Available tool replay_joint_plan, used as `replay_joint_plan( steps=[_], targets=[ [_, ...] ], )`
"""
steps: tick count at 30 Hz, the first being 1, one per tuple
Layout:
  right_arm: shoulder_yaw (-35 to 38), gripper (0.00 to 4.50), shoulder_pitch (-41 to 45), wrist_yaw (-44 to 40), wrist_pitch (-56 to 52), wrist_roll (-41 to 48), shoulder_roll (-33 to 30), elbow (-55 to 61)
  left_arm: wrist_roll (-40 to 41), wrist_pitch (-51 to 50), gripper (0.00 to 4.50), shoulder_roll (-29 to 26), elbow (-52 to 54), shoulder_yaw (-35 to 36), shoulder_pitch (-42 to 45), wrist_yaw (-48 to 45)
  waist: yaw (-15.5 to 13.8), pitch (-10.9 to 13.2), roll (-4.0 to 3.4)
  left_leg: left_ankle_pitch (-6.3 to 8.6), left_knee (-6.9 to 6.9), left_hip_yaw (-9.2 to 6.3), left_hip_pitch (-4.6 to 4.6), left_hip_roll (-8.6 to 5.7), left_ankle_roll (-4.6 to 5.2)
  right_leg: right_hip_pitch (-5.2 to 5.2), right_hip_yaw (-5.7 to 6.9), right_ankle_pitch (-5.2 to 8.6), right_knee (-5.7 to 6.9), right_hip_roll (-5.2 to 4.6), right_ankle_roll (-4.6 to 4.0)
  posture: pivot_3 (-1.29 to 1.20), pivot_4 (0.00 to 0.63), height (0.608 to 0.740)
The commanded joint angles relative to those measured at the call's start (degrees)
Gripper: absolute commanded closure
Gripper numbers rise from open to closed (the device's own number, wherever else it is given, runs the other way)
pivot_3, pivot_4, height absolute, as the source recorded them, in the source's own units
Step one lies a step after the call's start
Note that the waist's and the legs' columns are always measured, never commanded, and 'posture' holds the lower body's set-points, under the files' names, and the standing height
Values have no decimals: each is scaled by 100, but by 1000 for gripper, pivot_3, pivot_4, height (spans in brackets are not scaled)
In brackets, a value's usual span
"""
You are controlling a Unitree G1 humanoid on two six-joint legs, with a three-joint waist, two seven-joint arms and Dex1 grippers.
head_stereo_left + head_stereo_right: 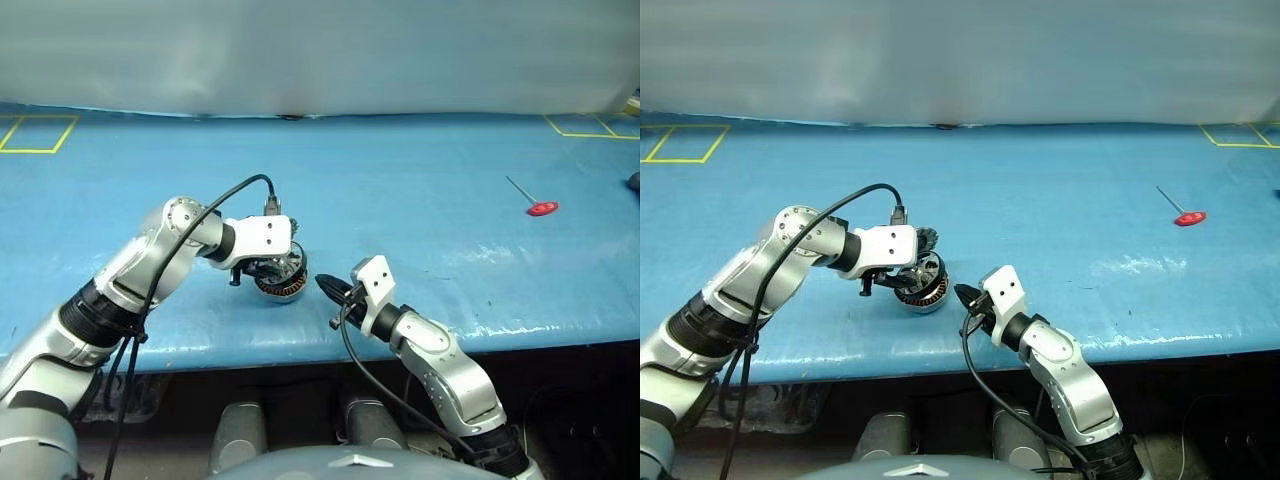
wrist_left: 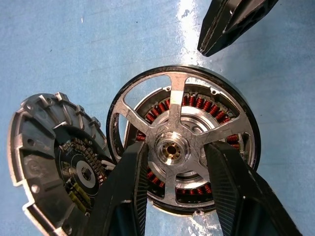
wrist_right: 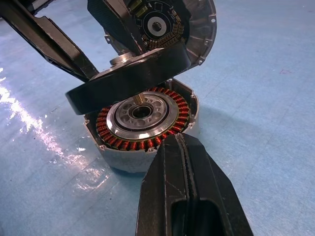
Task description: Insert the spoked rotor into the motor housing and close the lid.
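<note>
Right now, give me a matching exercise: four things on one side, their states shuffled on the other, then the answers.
1. spoked rotor
2. lid
3. right claw
4. motor housing

A. shut, beside the housing
B. swung open, inner face showing
C. held tilted over the coils by the left claw
D. resting on the blue table

Pairs: 1-C, 2-B, 3-A, 4-D

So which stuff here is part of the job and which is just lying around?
Job:
rotor, held over the housing in the left tool
housing, coils showing
lid, open
right tool, shut, at the housing's edge

Lying about:
red-handled tool, far right on the blue table
</note>
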State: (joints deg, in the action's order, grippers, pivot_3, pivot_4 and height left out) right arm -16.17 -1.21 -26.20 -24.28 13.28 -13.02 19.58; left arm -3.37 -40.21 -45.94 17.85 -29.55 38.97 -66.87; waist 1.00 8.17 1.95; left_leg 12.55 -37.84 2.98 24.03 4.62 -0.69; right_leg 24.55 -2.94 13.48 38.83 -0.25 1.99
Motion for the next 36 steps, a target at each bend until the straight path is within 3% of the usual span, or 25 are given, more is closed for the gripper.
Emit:
replay_joint_plan(
  steps=[1, 36],
  targets=[
    [-2, 4500, 98, -26, 107, -1, 38, 106, 25, -98, 3027, -71, 294, 247, 72, 29, 0, 0, 0, 0, 0, 0, 0, 0, 0, 0, 0, 0, 0, 0, 0, 0, 150, 740],
    [-15, 4500, 168, 13, 142, -30, 105, 42, -109, -206, 3027, -113, 6, -1, -98, 47, 22, 0, 0, 0, 0, 0, 0, 0, 0, 0, 0, 0, 0, 1, 0, 0, 150, 740]
  ],
)
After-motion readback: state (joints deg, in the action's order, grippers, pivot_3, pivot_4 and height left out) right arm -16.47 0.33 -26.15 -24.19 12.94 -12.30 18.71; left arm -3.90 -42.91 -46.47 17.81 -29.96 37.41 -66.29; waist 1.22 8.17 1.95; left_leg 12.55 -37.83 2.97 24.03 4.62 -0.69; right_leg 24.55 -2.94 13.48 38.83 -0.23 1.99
